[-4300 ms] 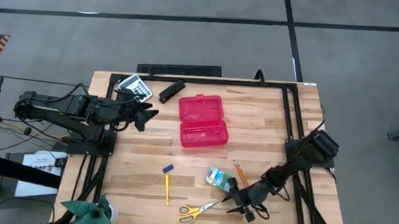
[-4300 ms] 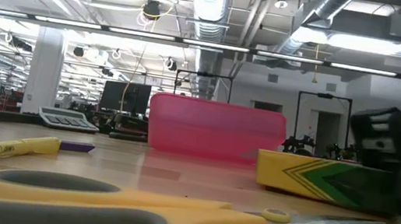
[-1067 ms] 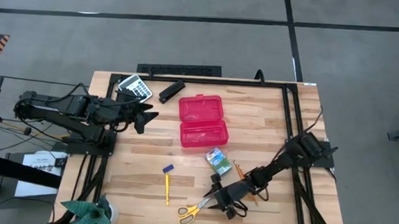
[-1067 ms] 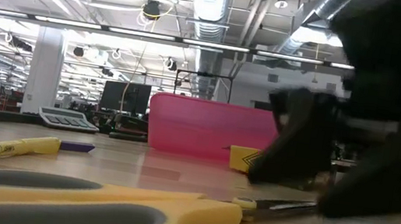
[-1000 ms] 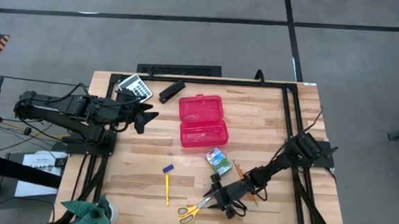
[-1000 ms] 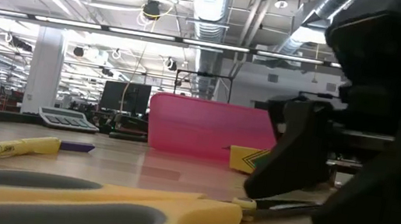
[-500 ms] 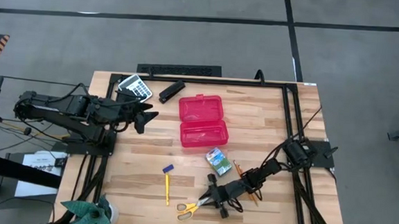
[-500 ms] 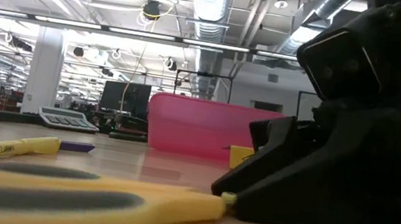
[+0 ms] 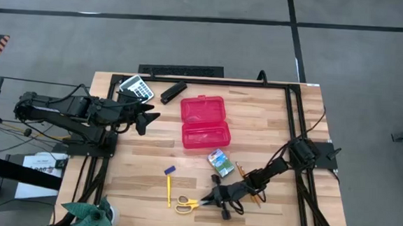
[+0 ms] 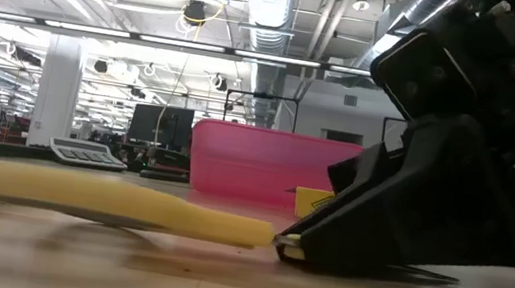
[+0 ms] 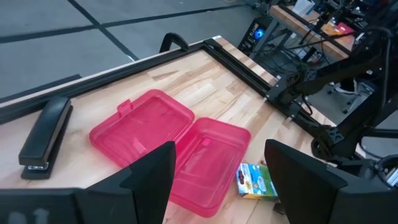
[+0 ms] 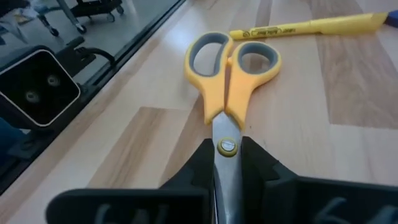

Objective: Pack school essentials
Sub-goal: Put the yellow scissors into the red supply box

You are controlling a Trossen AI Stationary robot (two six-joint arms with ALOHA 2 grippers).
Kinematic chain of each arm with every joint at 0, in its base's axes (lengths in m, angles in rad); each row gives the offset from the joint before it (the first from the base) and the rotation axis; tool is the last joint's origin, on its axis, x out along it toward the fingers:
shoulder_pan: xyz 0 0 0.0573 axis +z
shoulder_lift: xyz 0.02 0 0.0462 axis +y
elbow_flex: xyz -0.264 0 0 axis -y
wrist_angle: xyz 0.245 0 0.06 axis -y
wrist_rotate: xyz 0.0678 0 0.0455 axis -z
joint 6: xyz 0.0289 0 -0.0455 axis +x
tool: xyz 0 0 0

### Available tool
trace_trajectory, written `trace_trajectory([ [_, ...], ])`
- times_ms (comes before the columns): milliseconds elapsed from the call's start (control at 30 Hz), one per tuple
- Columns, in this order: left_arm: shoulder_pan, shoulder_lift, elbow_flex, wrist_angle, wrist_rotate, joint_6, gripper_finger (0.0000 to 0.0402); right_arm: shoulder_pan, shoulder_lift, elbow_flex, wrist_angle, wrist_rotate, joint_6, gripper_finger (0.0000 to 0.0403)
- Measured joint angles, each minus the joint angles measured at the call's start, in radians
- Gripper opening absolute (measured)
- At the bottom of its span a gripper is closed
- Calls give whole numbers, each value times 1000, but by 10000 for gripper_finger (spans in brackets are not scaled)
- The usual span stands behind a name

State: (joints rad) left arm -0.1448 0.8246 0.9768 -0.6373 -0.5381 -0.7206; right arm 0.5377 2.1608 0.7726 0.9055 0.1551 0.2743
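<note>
Scissors (image 9: 187, 205) with yellow handles at near edge of table (image 9: 271, 117), centre; right gripper (image 9: 214, 197) clamped on the blades at the pivot, fingers (image 12: 261, 168) pressed on either side of the screw, handles pointing left and raised off the wood in low view (image 10: 118, 202). Yellow pen (image 9: 169, 189) just left of the scissors, small blue piece (image 9: 170, 170) just beyond it. Orange pencils (image 9: 243, 176) under the right arm, partly hidden. Green-and-white packet (image 9: 220, 162) a bit farther in, between right gripper and the open pink case (image 9: 205, 122), close to the case but apart. Pink case open flat mid-table, both halves face up. Left gripper (image 9: 148, 118) hovering left of the case, fingers wide apart, nothing in them. Black stapler (image 9: 173, 92) and grey calculator (image 9: 138, 88) at far left corner, side by side, apart from the case
</note>
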Motion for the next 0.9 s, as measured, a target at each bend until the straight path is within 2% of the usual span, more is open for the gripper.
trace_trajectory([
  [233, 0, 0, 0, 0, 0, 32, 242, -13, -165, -6, -226, 72, -6, 48],
  [533, 0, 0, 0, 1, 0, 40, 242, -94, -429, -5, -432, 80, -91, 48],
  [700, 0, 0, 0, 1, 3, 56, 242, -182, -592, -4, -606, 97, -165, 49],
  [900, 0, 0, 0, 1, 3, 56, 242, -362, -794, -2, -758, 85, -300, 51],
])
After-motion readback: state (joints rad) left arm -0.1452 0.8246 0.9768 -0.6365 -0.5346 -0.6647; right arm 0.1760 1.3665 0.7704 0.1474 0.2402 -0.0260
